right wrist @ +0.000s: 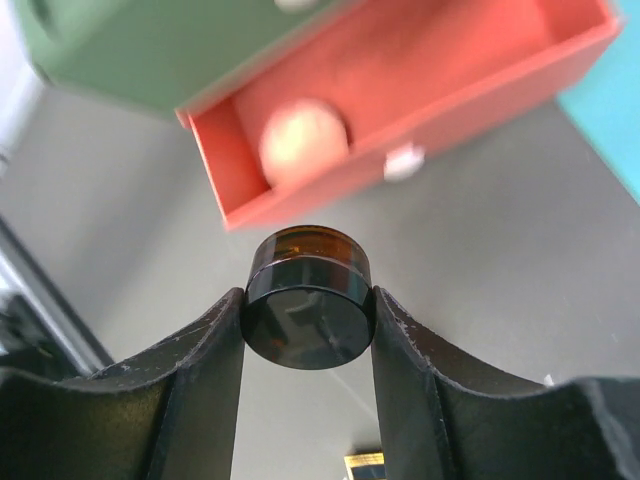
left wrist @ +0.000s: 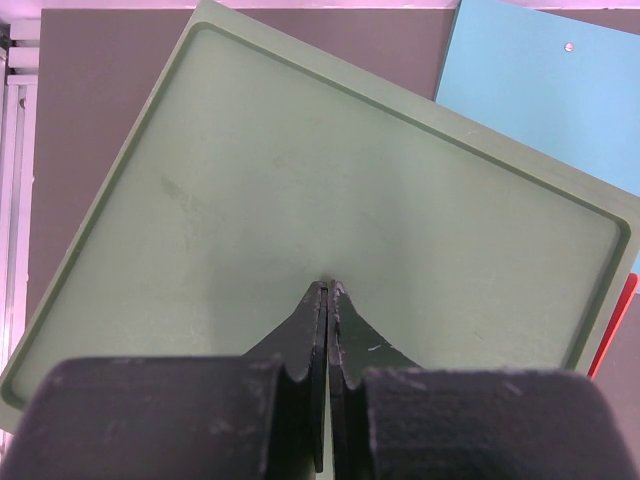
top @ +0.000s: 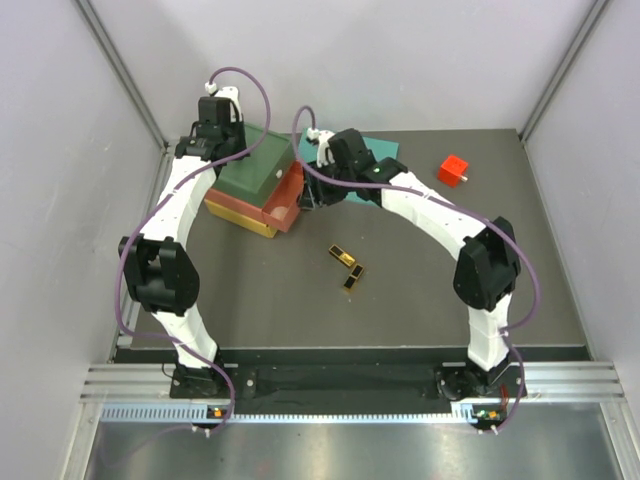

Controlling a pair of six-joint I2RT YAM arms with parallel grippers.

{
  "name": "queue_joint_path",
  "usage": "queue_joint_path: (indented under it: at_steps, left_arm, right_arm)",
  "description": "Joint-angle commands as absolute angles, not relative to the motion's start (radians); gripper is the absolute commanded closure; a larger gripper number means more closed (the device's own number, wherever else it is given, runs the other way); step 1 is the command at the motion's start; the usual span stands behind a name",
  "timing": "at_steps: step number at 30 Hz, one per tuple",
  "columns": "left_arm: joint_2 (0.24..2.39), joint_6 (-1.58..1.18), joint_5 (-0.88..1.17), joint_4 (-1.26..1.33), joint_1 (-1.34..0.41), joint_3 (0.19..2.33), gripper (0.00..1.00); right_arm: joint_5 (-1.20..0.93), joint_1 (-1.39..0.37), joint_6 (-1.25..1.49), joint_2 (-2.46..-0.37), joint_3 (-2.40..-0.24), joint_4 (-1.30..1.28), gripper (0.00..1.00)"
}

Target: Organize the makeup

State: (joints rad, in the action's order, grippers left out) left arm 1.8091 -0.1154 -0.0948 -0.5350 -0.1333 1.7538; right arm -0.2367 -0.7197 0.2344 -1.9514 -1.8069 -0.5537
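Observation:
My right gripper (right wrist: 307, 300) is shut on the small black round jar (right wrist: 307, 325), holding it by its sides well above the table in front of the open red drawer (right wrist: 440, 130). A pink ball (right wrist: 303, 143) lies inside that drawer. Two black-and-gold cases (top: 343, 256) (top: 353, 277) lie on the dark table mid-centre; the edge of one (right wrist: 365, 466) shows below the jar. My left gripper (left wrist: 328, 287) is shut with nothing in it, its tips at the flat green top of the box (left wrist: 330, 180).
The green box (top: 255, 160) sits on a stack with the red drawer (top: 285, 205) and a yellow layer (top: 240, 215) at the back left. A teal mat (top: 375, 150) lies behind the right wrist, and a red cube (top: 453, 170) stands at the back right.

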Motion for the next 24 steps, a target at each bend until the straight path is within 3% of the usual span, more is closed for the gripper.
queue_joint_path:
  at_steps: [1, 18, 24]
  left_arm:
    - [1.908, -0.129, -0.086, -0.779, -0.13, 1.707, 1.0]
    - [1.908, -0.126, -0.091, -0.779, -0.13, 1.706, 1.0]
    - [1.91, -0.124, -0.1, -0.779, -0.13, 1.706, 1.0]
  right_arm:
    - [-0.379, -0.692, 0.388, -1.95, -1.876, -0.326, 0.87]
    - [-0.434, -0.686, 0.543, -2.114, -1.974, -0.195, 0.8]
    - [-0.428, -0.684, 0.543, -2.125, -1.97, -0.204, 0.69]
